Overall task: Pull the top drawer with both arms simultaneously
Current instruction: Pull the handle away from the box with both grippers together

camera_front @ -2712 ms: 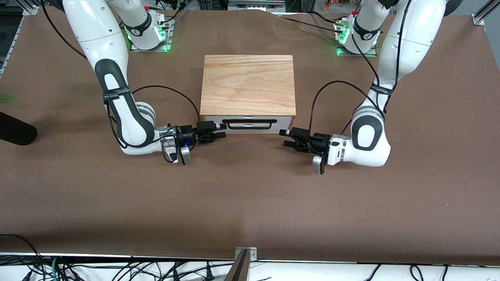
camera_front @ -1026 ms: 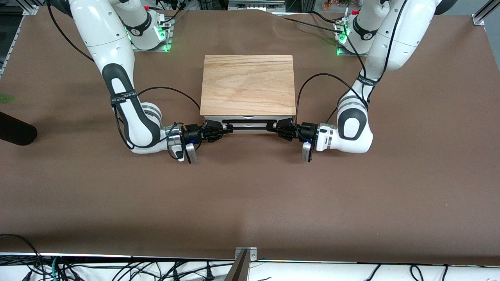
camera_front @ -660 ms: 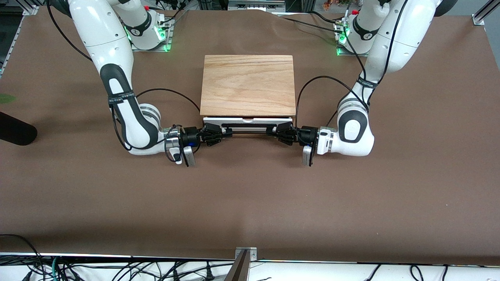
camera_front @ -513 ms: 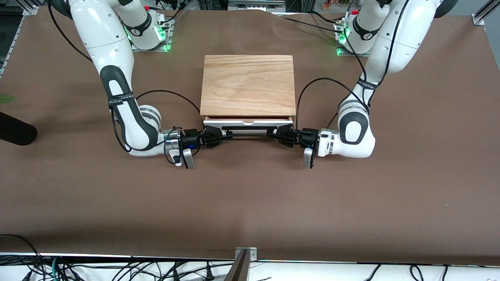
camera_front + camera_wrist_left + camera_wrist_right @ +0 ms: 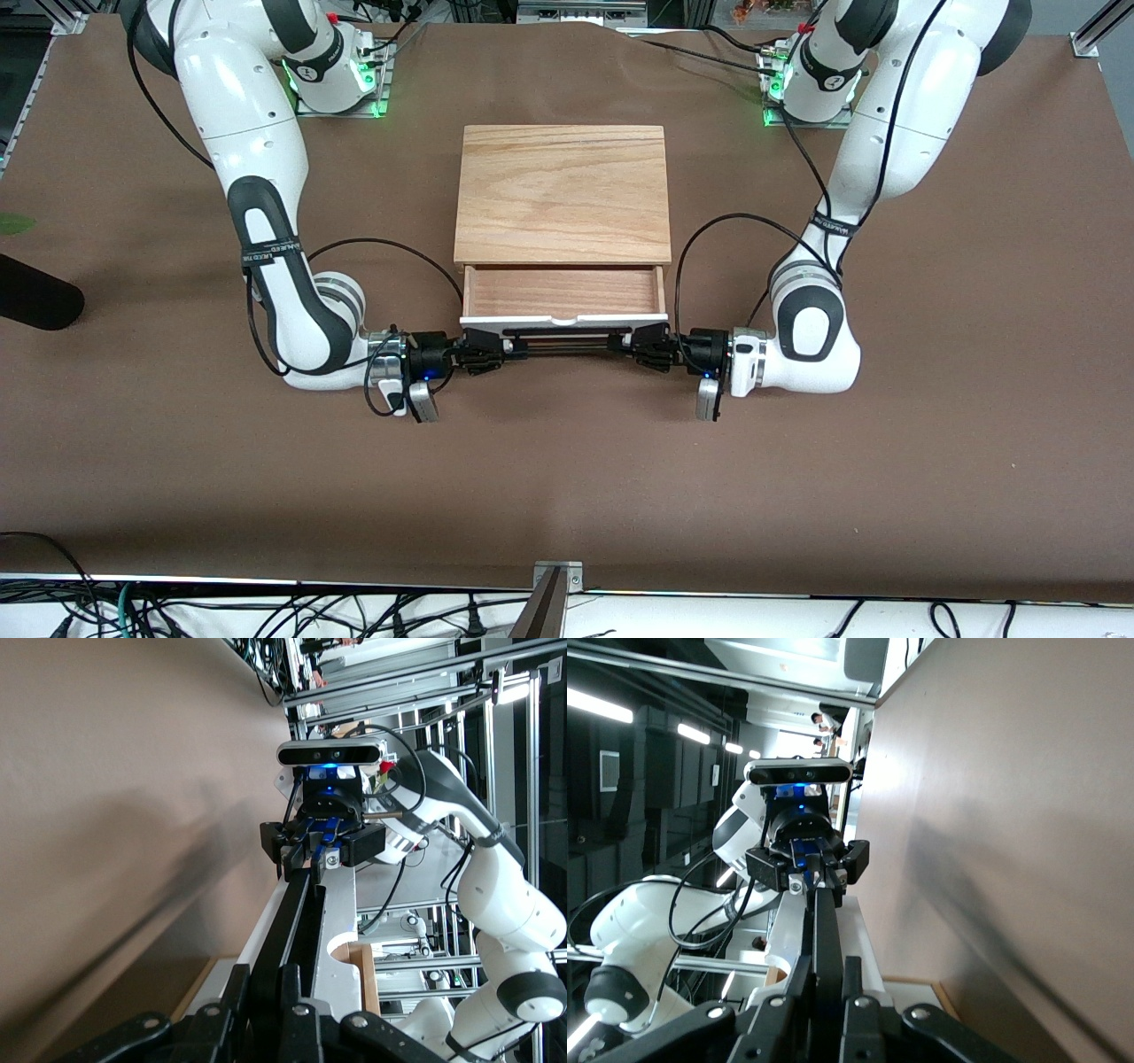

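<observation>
Two grippers shared one handle (image 5: pixel 563 340), a long black wire loop running across the white front panel of the top drawer (image 5: pixel 563 293), its long axis pointing from one arm's end of the table toward the other. The right gripper (image 5: pixel 485 351) was clamped on the end of the loop toward the right arm, the left gripper (image 5: pixel 645 346) on the end toward the left arm, each reaching in sideways along that axis. In both wrist views the fingers sat narrowly closed about the bar, though how firmly they pinched could not quite be made out. The drawer stood partly out of the light wood cabinet (image 5: pixel 563 192), its reddish floor showing, front panel nearer the front camera than the case. Any further pull would likely run straight toward that camera, square to the handle, with both arms keeping level so the tray did not skew.
</observation>
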Available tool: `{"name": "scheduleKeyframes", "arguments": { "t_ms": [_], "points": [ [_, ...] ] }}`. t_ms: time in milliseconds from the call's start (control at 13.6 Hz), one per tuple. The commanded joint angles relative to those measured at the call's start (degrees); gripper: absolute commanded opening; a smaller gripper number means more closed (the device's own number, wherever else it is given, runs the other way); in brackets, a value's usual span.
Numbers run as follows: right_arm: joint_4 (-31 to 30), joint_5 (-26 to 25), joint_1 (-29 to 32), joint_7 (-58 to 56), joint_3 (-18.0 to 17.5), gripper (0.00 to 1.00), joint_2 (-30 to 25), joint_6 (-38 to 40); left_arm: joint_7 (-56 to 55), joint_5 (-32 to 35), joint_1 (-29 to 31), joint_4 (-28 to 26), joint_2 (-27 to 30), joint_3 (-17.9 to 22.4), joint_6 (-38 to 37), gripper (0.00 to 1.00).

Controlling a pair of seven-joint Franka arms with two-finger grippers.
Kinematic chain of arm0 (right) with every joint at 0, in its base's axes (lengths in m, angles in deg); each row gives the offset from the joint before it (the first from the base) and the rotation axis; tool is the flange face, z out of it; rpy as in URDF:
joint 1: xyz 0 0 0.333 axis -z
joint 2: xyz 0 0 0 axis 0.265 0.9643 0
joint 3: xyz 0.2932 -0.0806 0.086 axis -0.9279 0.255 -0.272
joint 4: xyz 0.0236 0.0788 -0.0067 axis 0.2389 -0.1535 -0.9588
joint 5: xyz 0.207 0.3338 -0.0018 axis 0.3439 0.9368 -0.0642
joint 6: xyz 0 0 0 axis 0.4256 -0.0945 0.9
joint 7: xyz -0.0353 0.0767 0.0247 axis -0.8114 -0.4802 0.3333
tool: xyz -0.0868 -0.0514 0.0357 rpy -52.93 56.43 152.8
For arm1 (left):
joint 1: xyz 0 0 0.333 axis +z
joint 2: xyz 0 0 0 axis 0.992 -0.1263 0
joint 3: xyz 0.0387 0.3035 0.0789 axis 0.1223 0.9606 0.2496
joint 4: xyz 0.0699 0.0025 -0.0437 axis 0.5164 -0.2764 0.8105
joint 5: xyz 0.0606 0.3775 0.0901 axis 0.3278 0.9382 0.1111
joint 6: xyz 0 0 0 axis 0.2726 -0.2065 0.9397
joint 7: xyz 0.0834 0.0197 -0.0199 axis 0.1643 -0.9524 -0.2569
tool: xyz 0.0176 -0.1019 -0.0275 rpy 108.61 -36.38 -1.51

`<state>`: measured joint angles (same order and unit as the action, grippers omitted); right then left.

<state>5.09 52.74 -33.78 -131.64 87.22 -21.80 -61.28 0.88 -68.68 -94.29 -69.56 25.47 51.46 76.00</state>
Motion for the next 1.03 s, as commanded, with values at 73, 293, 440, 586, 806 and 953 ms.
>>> {"name": "scheduleKeyframes", "arguments": {
  "t_ms": [73,293,440,586,806,953],
  "points": [
    [3.4,1.7,0.6,3.2,-0.1,0.09,1.5,-2.8,-2.6,0.1,1.3,11.0,-6.2,0.6,1.0,0.02],
    [3.7,2.4,0.7,3.2,-0.1,0.10,1.5,-3.5,-4.0,0.1,1.2,14.6,-8.4,2.5,1.7,0.02],
    [4.1,2.4,0.7,3.2,-0.1,0.11,1.5,-4.4,-4.0,0.1,1.1,16.6,-9.9,2.8,1.7,0.02],
    [4.1,2.4,0.7,2.9,-0.1,0.11,1.9,-4.4,-3.9,0.1,1.0,17.1,-10.2,3.1,2.3,0.02],
    [4.1,2.4,0.7,3.2,-0.1,0.33,1.9,-4.4,-3.8,0.1,1.0,16.6,-10.1,3.1,2.4,0.15],
    [4.0,2.4,0.7,2.5,-0.1,1.00,1.8,-3.8,-3.8,0.2,0.9,16.3,-9.8,3.1,2.4,0.44]
  ]
}}
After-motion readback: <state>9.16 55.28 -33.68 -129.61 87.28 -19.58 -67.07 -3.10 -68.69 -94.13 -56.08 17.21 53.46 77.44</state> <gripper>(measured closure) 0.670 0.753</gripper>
